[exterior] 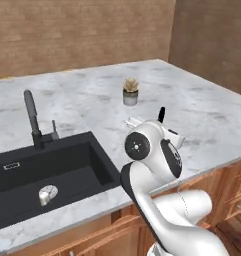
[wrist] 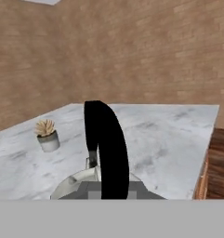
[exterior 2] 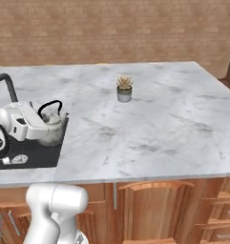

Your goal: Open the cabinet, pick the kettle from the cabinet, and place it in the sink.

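The kettle (exterior 2: 52,127) is up in the air at the right edge of the black sink (exterior: 67,165), silvery body with a black arched handle. The gripper (exterior 2: 39,125) is clamped tight on it, holding it off the marble counter (exterior 2: 159,124). Further back there's a little potted plant (exterior 2: 124,88) on the counter, and the faucet (exterior: 32,117) stands behind the basin.

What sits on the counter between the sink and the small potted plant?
Nothing stands there: in the left base view bare marble counter runs from the sink to the potted plant.
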### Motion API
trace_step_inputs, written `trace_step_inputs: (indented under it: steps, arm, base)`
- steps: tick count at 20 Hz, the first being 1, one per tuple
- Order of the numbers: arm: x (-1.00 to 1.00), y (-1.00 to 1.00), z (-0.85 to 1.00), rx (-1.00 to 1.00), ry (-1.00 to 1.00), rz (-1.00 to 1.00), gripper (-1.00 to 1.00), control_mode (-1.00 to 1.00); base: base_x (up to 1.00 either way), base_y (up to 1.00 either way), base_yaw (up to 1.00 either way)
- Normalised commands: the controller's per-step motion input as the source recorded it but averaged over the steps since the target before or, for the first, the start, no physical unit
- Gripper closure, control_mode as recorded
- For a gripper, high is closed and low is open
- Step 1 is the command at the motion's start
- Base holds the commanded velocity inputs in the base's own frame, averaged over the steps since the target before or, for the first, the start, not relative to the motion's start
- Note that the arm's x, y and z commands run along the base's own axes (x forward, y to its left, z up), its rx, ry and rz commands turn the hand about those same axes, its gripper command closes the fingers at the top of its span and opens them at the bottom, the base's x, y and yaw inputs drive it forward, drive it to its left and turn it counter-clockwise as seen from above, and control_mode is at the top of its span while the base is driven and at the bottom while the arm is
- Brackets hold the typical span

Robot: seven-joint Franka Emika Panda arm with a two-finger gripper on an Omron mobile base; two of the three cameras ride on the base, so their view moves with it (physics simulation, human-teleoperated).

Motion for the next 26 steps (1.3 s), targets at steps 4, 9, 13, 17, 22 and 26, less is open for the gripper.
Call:
trace_step_inputs:
  steps: [4, 9, 13, 17, 22, 26]
  arm:
    - [0.00, 0.00, 0.00, 0.00, 0.00, 0.00, 1.00, 1.00]
    - [0.00, 0.00, 0.00, 0.00, 0.00, 0.00, 1.00, 1.00]
    - [0.00, 0.00, 0.00, 0.00, 0.00, 0.00, 1.00, 1.00]
    - [0.00, 0.00, 0.00, 0.00, 0.00, 0.00, 1.00, 1.00]
    - [0.00, 0.00, 0.00, 0.00, 0.00, 0.00, 1.00, 1.00]
    - [0.00, 0.00, 0.00, 0.00, 0.00, 0.00, 1.00, 1.00]
  base:
    - [-0.21, 0.42, 0.56]
    - [-0.08, 0.38, 0.32]
    - [0.05, 0.08, 0.12]
    - [0.06, -0.02, 0.00]
    - [0.05, 0.01, -0.08]
    - [0.01, 0.27, -0.19]
